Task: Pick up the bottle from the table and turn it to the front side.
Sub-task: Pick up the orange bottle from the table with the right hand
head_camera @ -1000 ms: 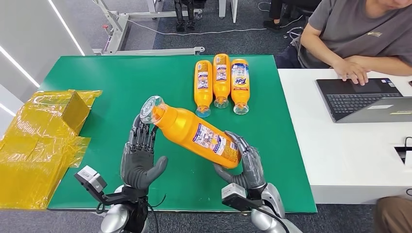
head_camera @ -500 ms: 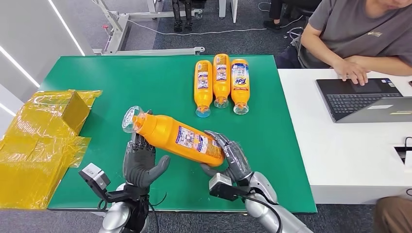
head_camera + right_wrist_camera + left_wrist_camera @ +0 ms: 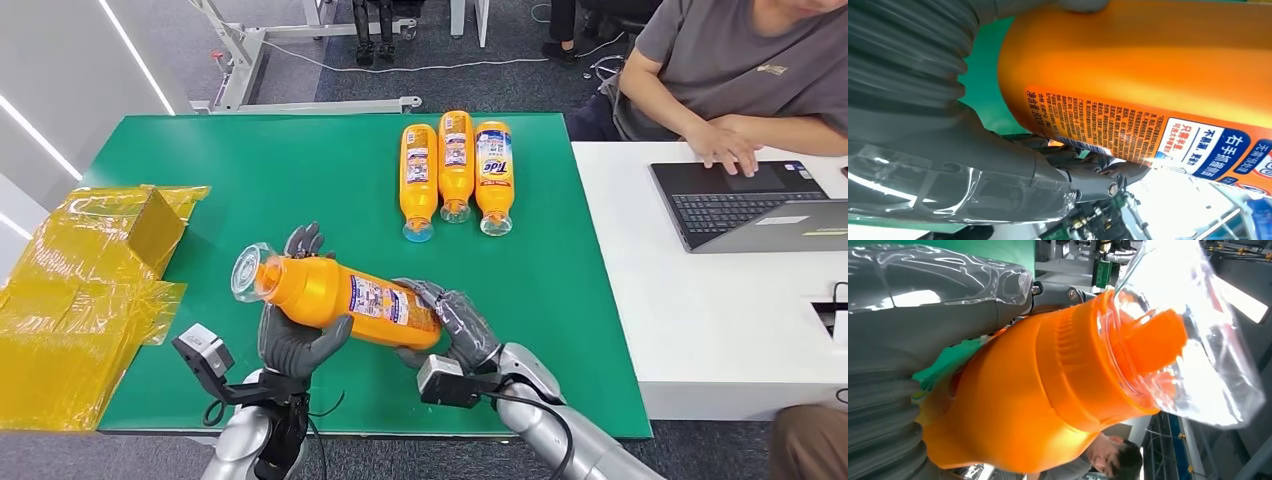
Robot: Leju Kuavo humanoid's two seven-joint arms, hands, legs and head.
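Orange plastic detergent bottle (image 3: 345, 296) with a clear cap over its orange spout is tilted, cap end up, in the air above the near edge of the green table (image 3: 250, 170), held by the right hand; the cap end points toward the table's left edge and the base toward the right. Its printed back label faces up, white text panels showing. The left hand (image 3: 296, 335) is open around the neck and shoulder from beneath, thumb by the near side and fingers (image 3: 304, 240) rising behind the bottle. The right hand (image 3: 455, 325) wraps the base end, fingers curled over the top and the thumb below. In the left wrist view the clear cap (image 3: 1193, 335) and ribbed orange collar stand close to the lens; in the right wrist view the label's small print and blue panels run along the bottle's body (image 3: 1158, 65). Three more orange bottles (image 3: 455, 170) lie side by side near the far edge, caps toward the robot. Crumpled yellow film over a box (image 3: 100, 270) covers the left edge. A person (image 3: 740, 70) sits at a white desk (image 3: 700, 320) just beside the right edge, a hand on a laptop (image 3: 745, 200).
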